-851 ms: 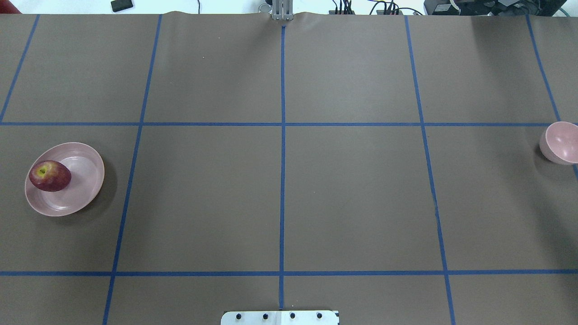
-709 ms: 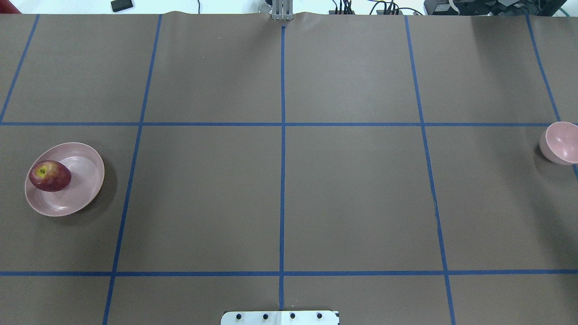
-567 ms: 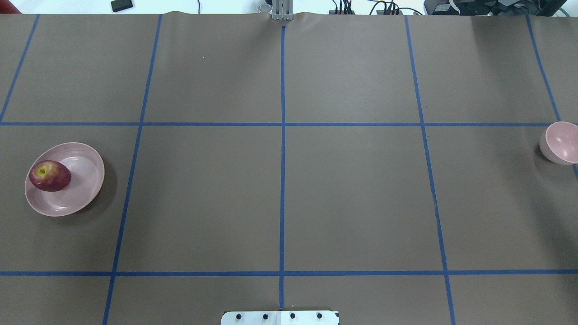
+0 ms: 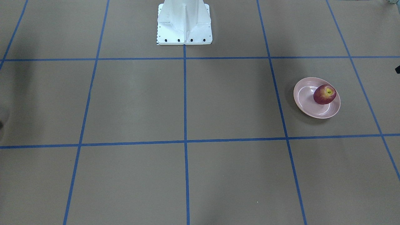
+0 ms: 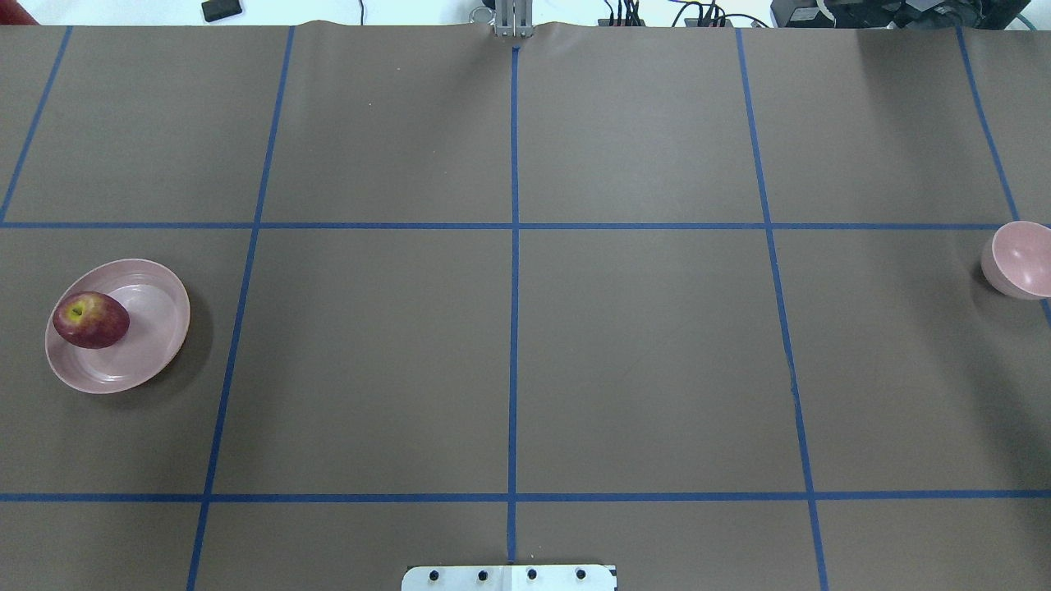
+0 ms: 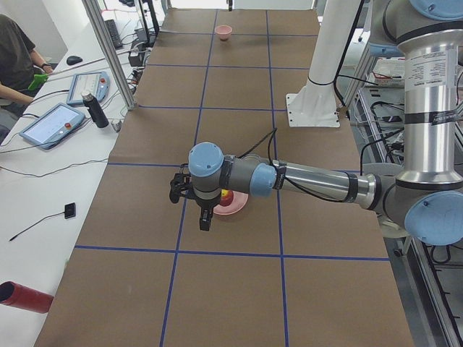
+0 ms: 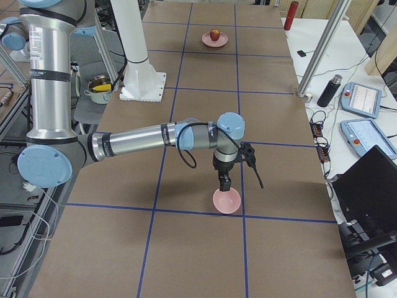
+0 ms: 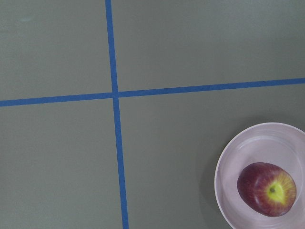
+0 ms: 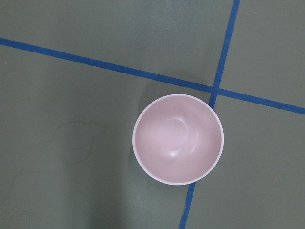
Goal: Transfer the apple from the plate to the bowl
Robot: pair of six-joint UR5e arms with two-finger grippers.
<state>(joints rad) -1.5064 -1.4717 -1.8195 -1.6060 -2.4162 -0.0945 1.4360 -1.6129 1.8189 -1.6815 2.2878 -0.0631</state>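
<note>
The dark red apple (image 5: 90, 320) lies in the wide pink plate (image 5: 156, 332) at the table's left end; both show in the front view, apple (image 4: 324, 94) on plate (image 4: 304, 97), and the left wrist view, apple (image 8: 267, 189) on plate (image 8: 238, 162). The small pink bowl (image 5: 1022, 258) stands empty at the right end, centred in the right wrist view (image 9: 177, 138). My left gripper (image 6: 205, 219) hangs above the table beside the plate; my right gripper (image 7: 223, 182) hangs high above the bowl (image 7: 226, 200). I cannot tell whether either is open.
The white robot base (image 4: 184, 23) stands at the table's near middle edge. Blue tape lines grid the brown table. A side bench holds tablets and a bottle (image 6: 96, 110), with a person (image 6: 14, 58) seated there. Metal posts (image 6: 108, 50) stand along that edge.
</note>
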